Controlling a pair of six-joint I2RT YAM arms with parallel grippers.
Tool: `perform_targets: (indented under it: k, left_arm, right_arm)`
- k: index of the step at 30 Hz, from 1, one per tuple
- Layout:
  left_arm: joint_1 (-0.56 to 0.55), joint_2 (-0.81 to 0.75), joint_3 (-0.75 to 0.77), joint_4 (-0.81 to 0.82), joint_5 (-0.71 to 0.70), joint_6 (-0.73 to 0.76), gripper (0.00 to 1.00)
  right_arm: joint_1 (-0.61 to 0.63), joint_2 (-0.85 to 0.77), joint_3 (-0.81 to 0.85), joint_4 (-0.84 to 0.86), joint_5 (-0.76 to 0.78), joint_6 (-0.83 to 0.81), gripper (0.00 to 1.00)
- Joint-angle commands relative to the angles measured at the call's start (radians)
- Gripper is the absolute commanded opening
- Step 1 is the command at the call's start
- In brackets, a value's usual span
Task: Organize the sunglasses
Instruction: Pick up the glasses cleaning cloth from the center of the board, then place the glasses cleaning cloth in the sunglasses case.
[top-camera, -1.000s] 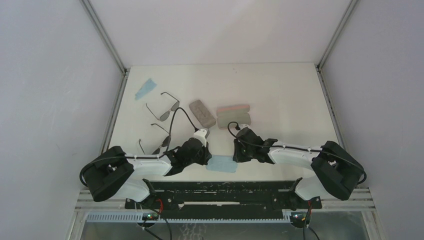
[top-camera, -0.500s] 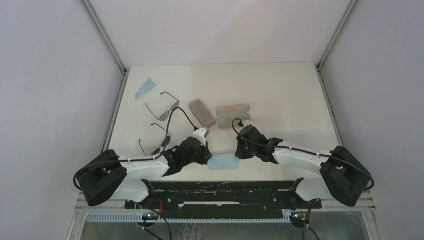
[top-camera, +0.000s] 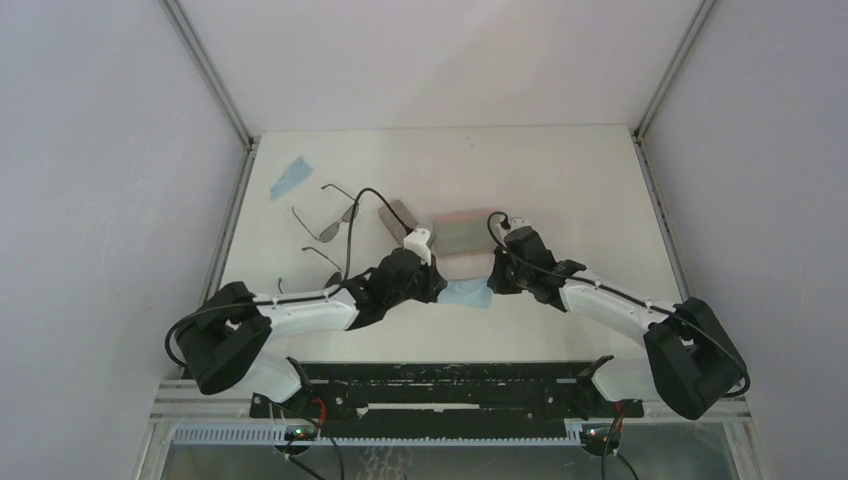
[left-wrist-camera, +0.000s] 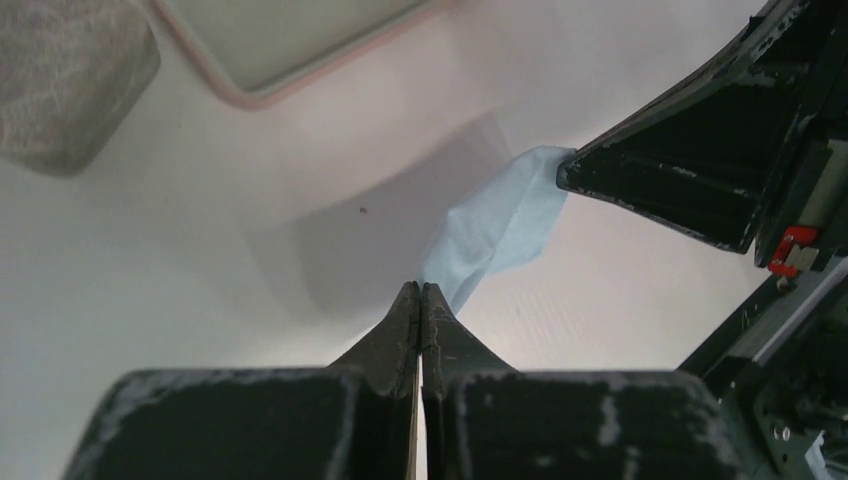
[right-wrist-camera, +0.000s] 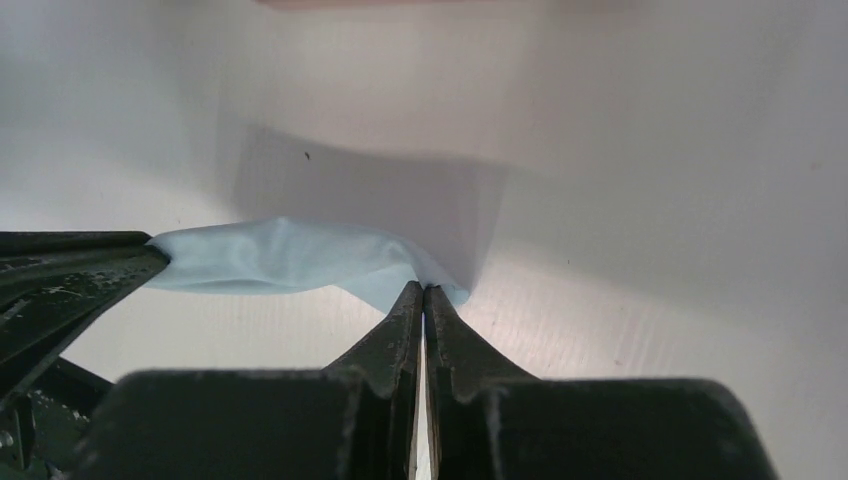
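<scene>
A light blue cloth (top-camera: 465, 293) hangs stretched between my two grippers, just above the table, in front of an open pink case (top-camera: 465, 232). My left gripper (top-camera: 440, 289) is shut on its left end (left-wrist-camera: 420, 290). My right gripper (top-camera: 488, 287) is shut on its right end (right-wrist-camera: 423, 290). The cloth (left-wrist-camera: 500, 220) sags between them (right-wrist-camera: 280, 255). One pair of sunglasses (top-camera: 325, 222) with thin black frames lies at the left. A second pair of sunglasses (top-camera: 322, 260) lies nearer, mostly hidden by my left arm.
A grey-brown case (top-camera: 398, 211) lies left of the pink case (left-wrist-camera: 250, 95), partly behind my left wrist. It shows again at the left wrist view's top left (left-wrist-camera: 70, 80). Another light blue cloth (top-camera: 292, 177) lies at the far left, near the wall.
My right gripper has shut on the cloth's right end. Both arms have carried the cloth from the near edge toward the pink case, lifting it off the table.
</scene>
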Motion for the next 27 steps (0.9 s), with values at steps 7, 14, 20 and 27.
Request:
perform_targets:
  k: [7, 14, 20, 27]
  left_arm:
    - [0.070, 0.163, 0.211, 0.038, -0.014, -0.031, 0.00]
    - [0.125, 0.253, 0.293, 0.044, 0.001, -0.034, 0.00]
    - [0.161, 0.314, 0.354, 0.052, 0.026, -0.031, 0.00]
    - [0.187, 0.360, 0.399, 0.061, 0.048, -0.029, 0.00]
  right_arm:
    - [-0.131, 0.111, 0.139, 0.065, -0.085, -0.092, 0.00]
    - [-0.208, 0.216, 0.230, 0.076, -0.119, -0.122, 0.00]
    - [-0.241, 0.302, 0.316, 0.074, -0.132, -0.142, 0.00]
    - [-0.265, 0.373, 0.390, 0.067, -0.146, -0.156, 0.00]
